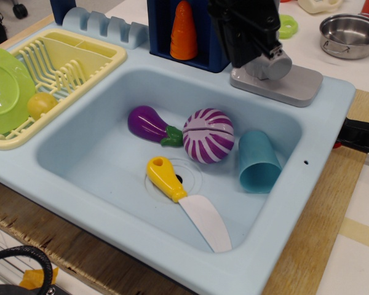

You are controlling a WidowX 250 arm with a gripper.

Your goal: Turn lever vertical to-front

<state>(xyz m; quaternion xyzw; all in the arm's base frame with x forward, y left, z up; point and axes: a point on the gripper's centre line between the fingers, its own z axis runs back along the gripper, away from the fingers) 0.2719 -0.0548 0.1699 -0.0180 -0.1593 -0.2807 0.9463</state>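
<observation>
Gripper: the black robot gripper [251, 38] hangs over the back right corner of the sink, its dark bulk covering most of the tap from where I stand. Whether its fingers are apart or closed I cannot tell; they are lost in the black mass.
Contact: its lower edge sits right against the stubby round grey plastic cylinder [277, 64], but a real grip is not visible.
Lever: the narrow grey plastic tap arm is hidden behind the gripper, so its angle cannot be read. Only the cylinder and the flat grey rectangular base plate [288, 85] show, on the sink's rear right rim.
Sink: a pale blue plastic toy basin [80, 160].
In the basin: a purple plastic aubergine with a green stem [149, 125] touches a round purple-and-white striped onion [208, 135]. A teal plastic cup [257, 161] lies on its side just beside the onion. A toy knife with a yellow handle and white blade [188, 201] rests over the drain.
Left side: a pale yellow dish rack [74, 58] holds a lime green plate [5, 89] and a small yellow ball-like fruit [42, 104].
Behind: an orange carrot [184, 31] stands in a dark blue holder [216, 37]; a small steel pot [350, 35] sits on the counter, well apart.
</observation>
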